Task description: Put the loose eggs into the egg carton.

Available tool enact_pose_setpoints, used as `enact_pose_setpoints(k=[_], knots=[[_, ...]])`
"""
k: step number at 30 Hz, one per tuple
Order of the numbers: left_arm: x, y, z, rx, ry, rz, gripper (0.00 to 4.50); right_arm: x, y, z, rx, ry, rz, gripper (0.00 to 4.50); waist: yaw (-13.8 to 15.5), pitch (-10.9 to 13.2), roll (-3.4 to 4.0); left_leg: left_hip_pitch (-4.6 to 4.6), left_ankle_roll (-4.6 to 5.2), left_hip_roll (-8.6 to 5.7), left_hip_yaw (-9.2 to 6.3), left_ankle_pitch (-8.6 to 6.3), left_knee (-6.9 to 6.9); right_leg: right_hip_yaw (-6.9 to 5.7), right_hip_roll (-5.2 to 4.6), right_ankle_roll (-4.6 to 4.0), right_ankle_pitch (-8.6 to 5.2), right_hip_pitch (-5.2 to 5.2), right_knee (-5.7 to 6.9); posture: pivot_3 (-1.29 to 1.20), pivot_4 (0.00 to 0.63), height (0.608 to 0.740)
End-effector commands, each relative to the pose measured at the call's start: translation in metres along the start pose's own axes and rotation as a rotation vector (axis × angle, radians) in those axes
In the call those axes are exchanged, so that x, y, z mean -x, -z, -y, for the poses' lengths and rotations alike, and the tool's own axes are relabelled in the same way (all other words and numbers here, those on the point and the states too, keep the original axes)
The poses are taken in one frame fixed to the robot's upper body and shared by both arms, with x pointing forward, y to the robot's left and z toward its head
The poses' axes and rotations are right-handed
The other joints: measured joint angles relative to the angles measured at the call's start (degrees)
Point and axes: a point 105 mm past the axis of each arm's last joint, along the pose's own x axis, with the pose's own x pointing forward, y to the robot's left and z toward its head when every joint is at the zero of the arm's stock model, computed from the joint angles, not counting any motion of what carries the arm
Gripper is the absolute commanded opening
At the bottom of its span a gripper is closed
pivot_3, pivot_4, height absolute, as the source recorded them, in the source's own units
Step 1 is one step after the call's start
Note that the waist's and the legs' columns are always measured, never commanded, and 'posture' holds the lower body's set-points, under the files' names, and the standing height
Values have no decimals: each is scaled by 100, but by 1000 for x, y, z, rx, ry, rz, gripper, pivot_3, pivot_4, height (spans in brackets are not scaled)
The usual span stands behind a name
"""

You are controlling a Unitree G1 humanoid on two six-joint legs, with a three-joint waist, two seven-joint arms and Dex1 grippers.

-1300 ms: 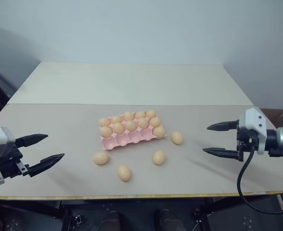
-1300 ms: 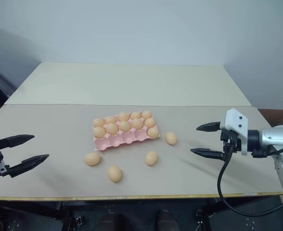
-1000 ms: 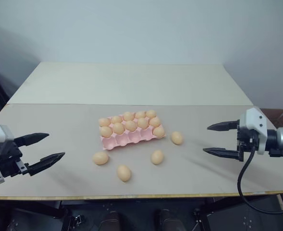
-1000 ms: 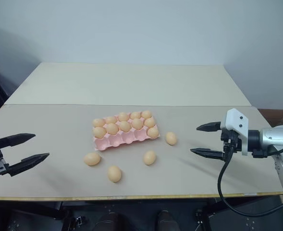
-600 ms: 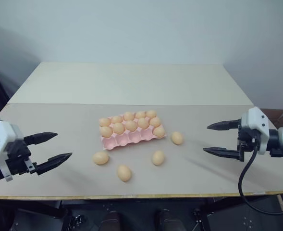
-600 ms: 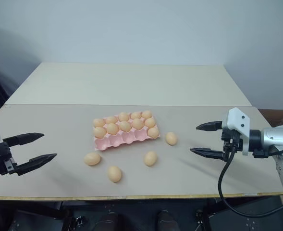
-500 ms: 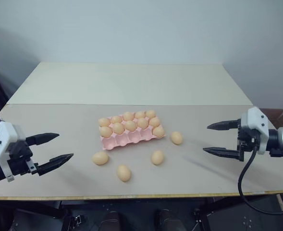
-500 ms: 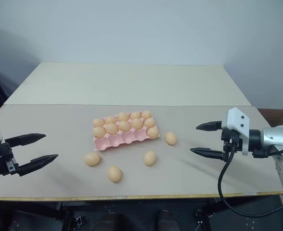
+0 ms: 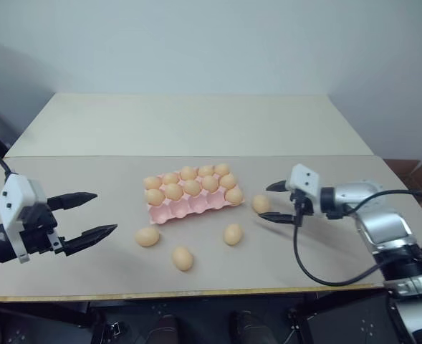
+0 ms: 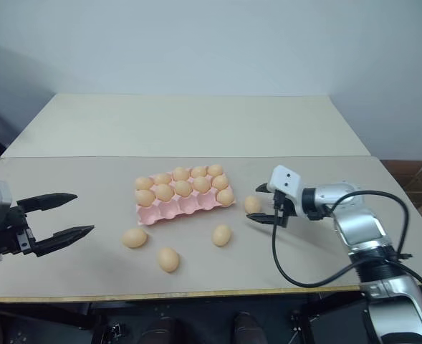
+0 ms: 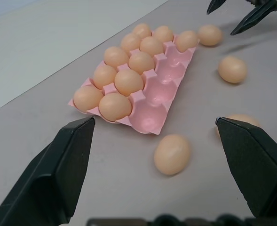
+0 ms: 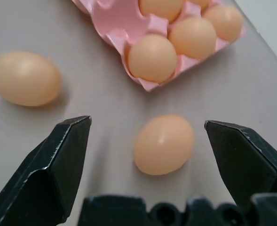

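Right gripper (image 9: 271,202): fingers (image 12: 244,157) spreading around the egg (image 9: 261,203) beside the egg carton (image 9: 193,193), readying a pinch.
Left gripper (image 9: 89,213): fingers spread, waiting.

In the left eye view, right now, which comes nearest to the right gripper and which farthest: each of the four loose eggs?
1. Egg beside the carton's right end, at the right gripper.
2. Egg in front of the carton.
3. Egg nearest the table's front edge.
4. Leftmost egg.

Head stereo pair looks down over the table (image 9: 196,129); both wrist views closely share the egg carton (image 11: 152,117).
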Motion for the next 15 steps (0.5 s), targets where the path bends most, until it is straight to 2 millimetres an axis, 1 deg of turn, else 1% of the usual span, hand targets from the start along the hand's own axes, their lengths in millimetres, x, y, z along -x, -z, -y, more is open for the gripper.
enact_pose_setpoints(k=[1,3,4,6,8,10,12,13,15], knots=[[2,-7,1,-47,-1,8,4476,-4,0,8,32,23,-16,4500,-2,0,0,0,0,0,0,0,0,0,0,0,0,0,0,0,150,740],[2,-6,2,-45,-1,7,4476,-10,5,9,17,24,-30,4500,-9,0,0,0,0,0,0,0,0,1,0,0,0,1,0,0,150,740],[2,-6,2,-46,-1,6,4495,-14,8,11,12,40,-45,4318,-11,0,0,1,0,0,0,0,0,0,0,1,0,1,0,0,150,740],[2,-6,2,-47,-2,5,4500,-18,11,14,2,63,-47,3862,-16,0,0,2,0,1,0,0,0,0,1,0,1,1,2,0,150,740],[2,-7,2,-49,-2,5,4500,-19,6,17,-8,83,-19,3191,-18,0,0,3,0,1,0,0,0,1,2,0,1,1,4,0,150,740],[2,-8,2,-51,-2,2,4500,-14,0,21,-29,95,16,2447,-19,0,0,3,0,1,0,0,0,1,3,0,1,0,5,0,150,740],[3,-8,1,-53,-3,0,4500,-6,-5,21,-16,96,45,2013,-18,0,0,3,0,1,0,0,0,1,2,15,9,0,4,0,150,740],[4,-8,0,-55,-6,-2,4500,2,-11,20,8,94,63,1926,-17,1,1,2,0,1,0,0,0,1,2,15,10,0,4,0,150,740],[4,-9,-1,-59,-12,-3,4500,13,-28,15,50,82,109,1926,-2,1,2,1,0,0,0,0,0,1,1,16,10,-1,4,0,150,740]])
